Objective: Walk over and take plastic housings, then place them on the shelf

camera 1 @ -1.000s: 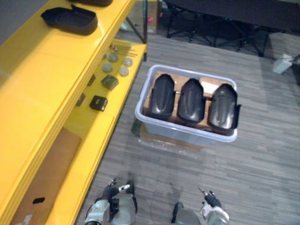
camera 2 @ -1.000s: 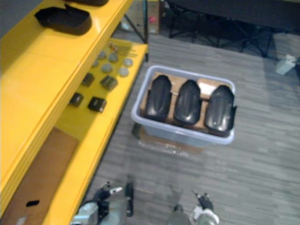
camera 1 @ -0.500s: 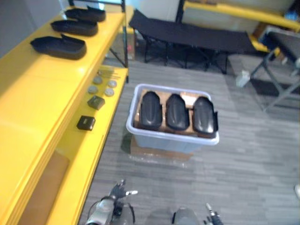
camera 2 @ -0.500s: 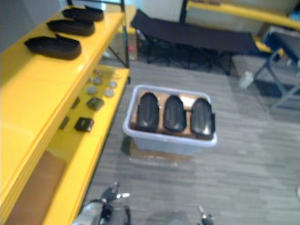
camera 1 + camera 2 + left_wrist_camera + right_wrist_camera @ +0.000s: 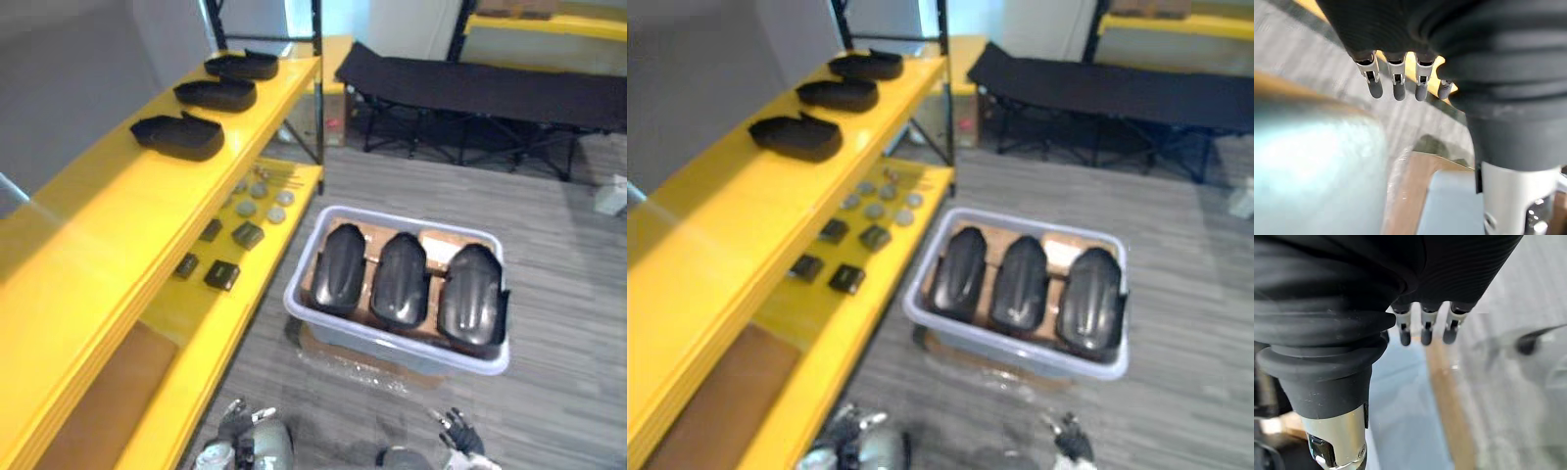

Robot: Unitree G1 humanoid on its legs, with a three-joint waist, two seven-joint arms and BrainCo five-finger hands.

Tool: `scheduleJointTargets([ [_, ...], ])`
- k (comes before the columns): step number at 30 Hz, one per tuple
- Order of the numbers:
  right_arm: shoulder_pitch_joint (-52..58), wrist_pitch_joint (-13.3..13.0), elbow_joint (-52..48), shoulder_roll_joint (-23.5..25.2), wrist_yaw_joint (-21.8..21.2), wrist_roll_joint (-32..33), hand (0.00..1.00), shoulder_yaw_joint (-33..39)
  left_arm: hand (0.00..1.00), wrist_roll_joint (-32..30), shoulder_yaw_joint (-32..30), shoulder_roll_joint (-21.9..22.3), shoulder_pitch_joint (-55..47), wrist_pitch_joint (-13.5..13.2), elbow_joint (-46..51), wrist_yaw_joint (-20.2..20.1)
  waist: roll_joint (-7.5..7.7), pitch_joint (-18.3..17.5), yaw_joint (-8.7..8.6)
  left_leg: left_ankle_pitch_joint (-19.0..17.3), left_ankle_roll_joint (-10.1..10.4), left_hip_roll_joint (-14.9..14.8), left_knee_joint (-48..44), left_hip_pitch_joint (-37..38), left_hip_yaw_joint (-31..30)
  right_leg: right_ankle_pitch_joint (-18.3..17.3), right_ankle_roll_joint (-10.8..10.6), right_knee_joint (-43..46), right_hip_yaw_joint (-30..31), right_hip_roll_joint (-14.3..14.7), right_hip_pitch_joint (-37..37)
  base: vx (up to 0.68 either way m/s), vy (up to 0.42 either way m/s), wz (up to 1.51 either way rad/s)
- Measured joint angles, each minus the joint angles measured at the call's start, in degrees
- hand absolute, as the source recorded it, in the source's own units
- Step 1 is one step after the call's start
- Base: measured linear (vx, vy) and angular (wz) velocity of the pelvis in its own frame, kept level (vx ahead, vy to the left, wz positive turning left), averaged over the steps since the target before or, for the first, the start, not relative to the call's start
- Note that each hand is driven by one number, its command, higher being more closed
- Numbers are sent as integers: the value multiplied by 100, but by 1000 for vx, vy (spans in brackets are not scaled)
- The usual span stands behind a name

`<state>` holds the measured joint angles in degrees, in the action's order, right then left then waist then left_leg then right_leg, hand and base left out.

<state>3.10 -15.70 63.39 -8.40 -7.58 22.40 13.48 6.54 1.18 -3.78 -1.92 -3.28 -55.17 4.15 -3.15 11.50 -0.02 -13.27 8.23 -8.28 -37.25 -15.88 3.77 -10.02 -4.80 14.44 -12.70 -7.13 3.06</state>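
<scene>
Plastic housings (image 5: 400, 279) are sitting three abreast in a grey bin (image 5: 382, 343) beside the yellow shelf (image 5: 108, 235).
Left hand (image 5: 233, 419) and right hand (image 5: 457, 429) are hanging low, fingers relaxed, grasping nothing.

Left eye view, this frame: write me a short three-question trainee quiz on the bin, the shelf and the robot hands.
1. Multiple choice: how many black housings sit in the grey bin on the floor? A two, B three, C four.
2. True or false: the top yellow shelf carries no housings yet.
3. Fill in: the left robot hand and the right robot hand hang low with fingers ____, holding nothing.
Key: 1 B. 2 False: three shelved housings lie on it. 3 open.
</scene>
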Motion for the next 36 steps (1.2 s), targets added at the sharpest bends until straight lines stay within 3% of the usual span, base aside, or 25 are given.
scheduleJointTargets([
  [1, -28, -35, -14, -16, 2, 9, 0, 5, 0, -20, 10, 6, 34, 11, 0, -2, -16, 20, -12, 135, -37, 51, 506, 15, 40, 5, -9, -19, 0, 15, -17, 191, 36, -27],
  [2, -120, -44, -28, -79, 13, 7, 0, 39, 0, -28, -1, -15, 120, 11, -6, -6, -29, 172, -11, 642, -472, 87, 1287, 121, 191, 0, -40, -8, 39, 87, -42, 151, 59, -22],
  [5, -200, -42, -142, 165, -12, -228, 0, 43, 0, -87, -43, -312, 421, 6, 7, -51, 447, 527, -16, 964, -490, 398, 1990, 295, 317, 28, -143, -103, 27, -201, -221, 102, 45, -3],
  [7, -187, -33, -145, 160, -110, -375, 0, 48, 0, -105, -25, -361, 516, 8, 11, -76, 491, 657, -7, 964, -491, 458, 2004, 273, 293, 35, -156, -120, -7, -249, -217, 60, 36, 17],
  [12, -200, -37, -192, 170, -649, -1342, 0, -282, 0, -38, 36, -449, 554, 7, 40, -89, 403, 720, -5, 1008, -558, 612, 2118, 288, 127, 54, -226, -269, -240, -325, -54, 41, 11, 23],
  [14, -278, -127, -214, 176, -805, -1917, 0, -864, 0, -50, 266, -476, 554, 12, 40, -90, 402, 721, 15, 1117, -587, 677, 2234, 285, -44, 54, -229, -317, -429, -332, 25, -26, -33, 38],
  [17, -651, -547, -296, 124, -1115, -2661, 0, -2081, 0, -149, 539, -412, 544, 42, 15, -102, 410, 725, 117, 1363, -589, 772, 2515, 287, -213, 59, -238, -348, -636, -363, 36, -68, -28, 41],
  [19, -1133, -866, -841, 129, -1267, -3017, 0, -3649, 0, -321, 686, -418, 614, 68, 10, -98, 413, 727, 285, 1567, -595, 831, 2762, 331, -379, 63, -244, -411, -812, -363, 105, -90, -16, 38],
  [20, -1269, -940, -1074, 133, -1310, -3039, 0, -4065, 0, -323, 696, -414, 635, 72, 10, -97, 415, 728, 353, 1608, -594, 841, 2811, 354, -411, 63, -244, -409, -851, -363, 118, -96, -13, 34],
  [21, -1585, -981, -1674, 168, -1391, -3026, 0, -4816, 0, -412, 702, -415, 653, 85, 20, -97, 417, 726, 443, 1651, -571, 868, 2929, 402, -496, 59, -246, -422, -948, -358, 175, -74, -6, 31],
  [22, -1755, -985, -1959, 218, -1415, -2992, 0, -5092, 0, -506, 703, -415, 667, 84, 29, -97, 417, 727, 474, 1652, -564, 883, 2979, 412, -516, 56, -248, -437, -1010, -357, 203, -99, 5, 37],
  [24, -2472, -829, -2983, 554, -1277, -2719, 0, -5508, 0, -762, 686, -430, 719, 88, 80, -99, 443, 719, 713, 1763, -593, 886, 3203, 510, -491, 15, -179, -494, -1077, -375, 207, -88, 19, 19],
  [25, -2616, -768, -3240, 635, -1157, -2577, 0, -5496, 0, -781, 682, -449, 722, 84, 91, -99, 457, 716, 751, 1787, -593, 886, 3237, 523, -489, 15, -177, -497, -1076, -380, 205, -48, 29, 1],
  [27, -3052, -465, -4462, 876, -357, -2063, 0, -5028, 0, -982, 608, -621, 677, 14, 93, -94, 540, 720, 788, 1833, -609, 891, 3279, 577, -420, 33, -152, -503, -1033, -398, 209, -15, 41, -11],
  [28, -3135, -401, -4753, 864, -181, -1988, 0, -4801, 0, -1008, 610, -697, 619, -23, 95, -94, 577, 714, 781, 1837, -606, 887, 3272, 591, -364, 43, -153, -506, -1006, -404, 207, 4, 41, -27],
  [30, -3326, -175, -5712, 540, 721, -1659, 0, -3567, 0, -1158, 554, -903, 273, -208, 17, -84, 748, 694, 692, 1834, -655, 852, 3258, 687, -151, 169, -202, -555, -809, -411, 212, 10, 39, -39],
  [31, -3303, -152, -5917, 384, 1028, -1573, 0, -3195, 0, -1133, 517, -930, 188, -267, 29, -86, 783, 693, 688, 1820, -671, 836, 3249, 705, -83, 209, -201, -585, -740, -404, 208, 4, 41, -47],
  [33, -2978, 14, -6456, -256, 1967, -1192, 0, -1781, 0, -1136, 359, -926, -22, -422, 65, -92, 839, 667, 619, 1780, -696, 782, 3262, 773, 141, 406, -210, -729, -565, -373, 225, 8, 44, -51],
  [36, -2237, 170, -6754, -631, 2528, -773, 0, -653, 0, -1136, 318, -930, -251, -469, 219, -91, 890, 634, 354, 1711, -697, 762, 3276, 900, 312, 493, -221, -826, -376, -367, 296, 11, 37, -45],
])
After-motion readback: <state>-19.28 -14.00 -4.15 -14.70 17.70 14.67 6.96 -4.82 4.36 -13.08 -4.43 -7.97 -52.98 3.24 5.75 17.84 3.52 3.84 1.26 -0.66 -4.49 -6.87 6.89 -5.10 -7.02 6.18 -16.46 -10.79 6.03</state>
